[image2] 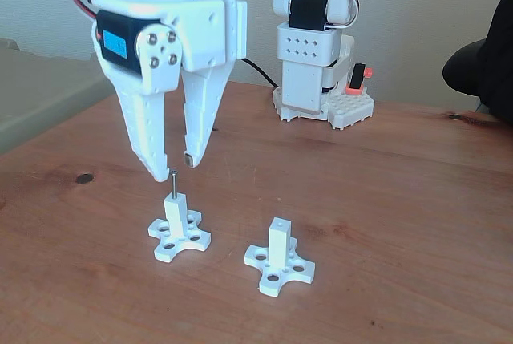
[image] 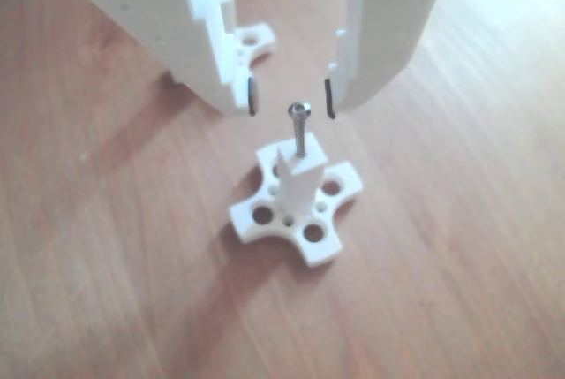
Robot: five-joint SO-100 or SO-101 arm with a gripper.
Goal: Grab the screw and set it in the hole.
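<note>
- Your gripper (image: pixel 290 103) hangs with its jaws parted and nothing between them; in the other view the two white plastic fingers, matte and faintly layered, end in dark tips either side of the screw's head without touching it.
- The screw (image: pixel 300 130) is a slim, silvery metal pin with a small round socket head; it stands upright with its lower end in the hole at the top of the white square post (image: pixel 297 186).
- In the fixed view you can see the screw (image2: pixel 173 183) as a thin grey stem rising from the post, just beside the tip of the finger on the left (image2: pixel 155 169).
- The post rises from a white cross-shaped base (image: pixel 311 239) with round holes in its arms.
- A second, like post and base (image2: pixel 278 257) stands to the right in the fixed view, well apart, its top hole bare.
- Everything rests on a smooth reddish-brown wooden table (image2: pixel 401 224) with visible grain.
- The arm's white perforated base (image2: pixel 321 87) sits at the far table edge.
</note>
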